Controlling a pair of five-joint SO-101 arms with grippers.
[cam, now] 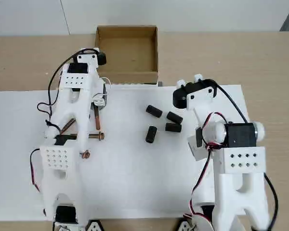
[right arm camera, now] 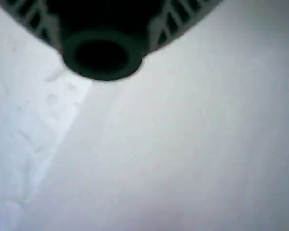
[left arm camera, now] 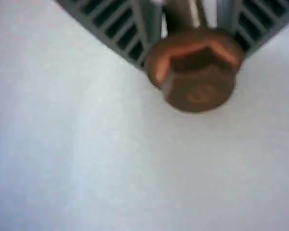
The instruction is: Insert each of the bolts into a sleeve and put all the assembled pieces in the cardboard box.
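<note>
My left claw (left arm camera: 188,21) is clamped on a copper-coloured hex-head metal bolt (left arm camera: 197,72). My right claw (right arm camera: 103,17) grips a short black cylindrical sleeve (right arm camera: 101,55) with its open end showing, and both sit close above the white paper sheet (cam: 135,183) on the worktop (cam: 19,53). I judge this the mating step for one pair: next I must line shank with bore and push it home, then carry it to the brown cardboard box (cam: 127,48) at the worktop's far edge, while four loose black sleeves (cam: 154,111) wait mid-sheet.
</note>
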